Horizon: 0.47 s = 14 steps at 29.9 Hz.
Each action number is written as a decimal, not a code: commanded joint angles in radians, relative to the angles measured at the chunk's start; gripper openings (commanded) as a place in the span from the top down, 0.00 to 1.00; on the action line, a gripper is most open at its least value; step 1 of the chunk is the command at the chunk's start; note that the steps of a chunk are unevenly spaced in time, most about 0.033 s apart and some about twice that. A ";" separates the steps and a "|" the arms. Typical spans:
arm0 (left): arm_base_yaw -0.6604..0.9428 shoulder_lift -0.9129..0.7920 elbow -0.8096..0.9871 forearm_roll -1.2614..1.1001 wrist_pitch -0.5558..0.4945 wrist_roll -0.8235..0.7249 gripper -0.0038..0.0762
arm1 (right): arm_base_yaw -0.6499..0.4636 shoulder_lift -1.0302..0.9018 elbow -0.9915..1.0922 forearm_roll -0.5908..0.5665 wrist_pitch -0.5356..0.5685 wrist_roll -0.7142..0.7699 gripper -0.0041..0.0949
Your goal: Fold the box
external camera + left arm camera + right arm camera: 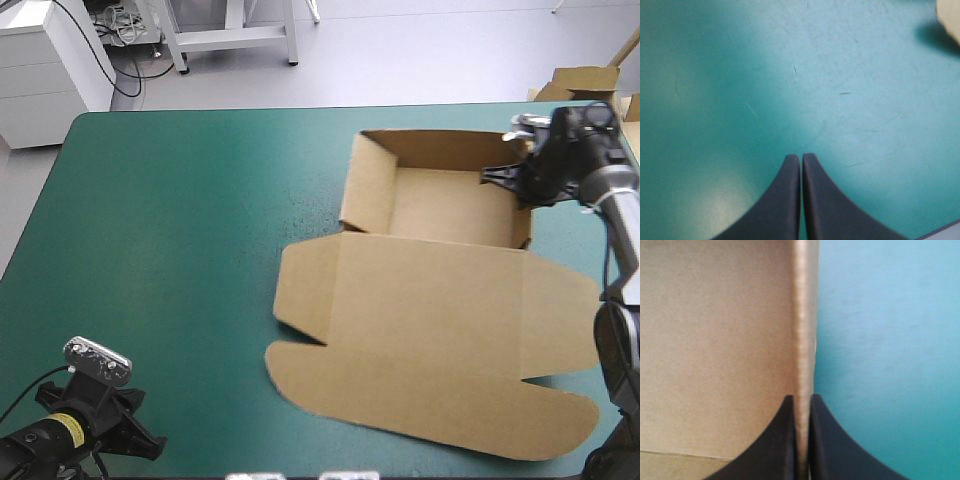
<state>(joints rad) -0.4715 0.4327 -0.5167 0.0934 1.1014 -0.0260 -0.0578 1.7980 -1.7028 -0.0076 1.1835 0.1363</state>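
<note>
The brown box lies on the right half of the table. Its tray part has walls raised at the far side, and the wide lid lies flat toward the near edge. My right gripper is at the tray's right wall. In the right wrist view its fingers are shut on the thin upright edge of that wall, with the box's inside to one side and teal-green cover on the other. My left gripper rests at the near left corner, shut over bare cover.
The teal-green cover spreads bare over the table's left half. More brown board stands beyond the far right corner. A pale blurred shape shows ahead of the left gripper; what it is I cannot tell.
</note>
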 commanded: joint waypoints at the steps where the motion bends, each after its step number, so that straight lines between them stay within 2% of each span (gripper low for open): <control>1: -0.002 -0.010 -0.002 -0.011 -0.056 -0.010 0.96 | -0.188 -0.090 -0.028 -0.011 -0.012 -0.054 0.98; 4: -0.002 -0.014 -0.001 -0.011 -0.058 -0.010 0.96 | -0.329 -0.092 -0.028 -0.027 -0.012 -0.099 0.98; 9: -0.002 -0.014 -0.001 -0.007 -0.058 -0.007 0.96 | -0.524 -0.077 -0.028 -0.026 -0.014 -0.079 0.98; 12: -0.002 -0.014 -0.001 -0.007 -0.058 -0.007 0.96 | -0.583 -0.070 -0.028 -0.021 -0.014 -0.075 0.97; 14: -0.002 -0.014 -0.001 -0.007 -0.058 -0.007 0.96 | -0.591 -0.068 -0.028 -0.023 -0.014 -0.075 0.92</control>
<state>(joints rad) -0.4715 0.4090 -0.4935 0.0823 1.0925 -0.0292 -0.6321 1.7749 -1.7028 -0.0464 1.1906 0.0622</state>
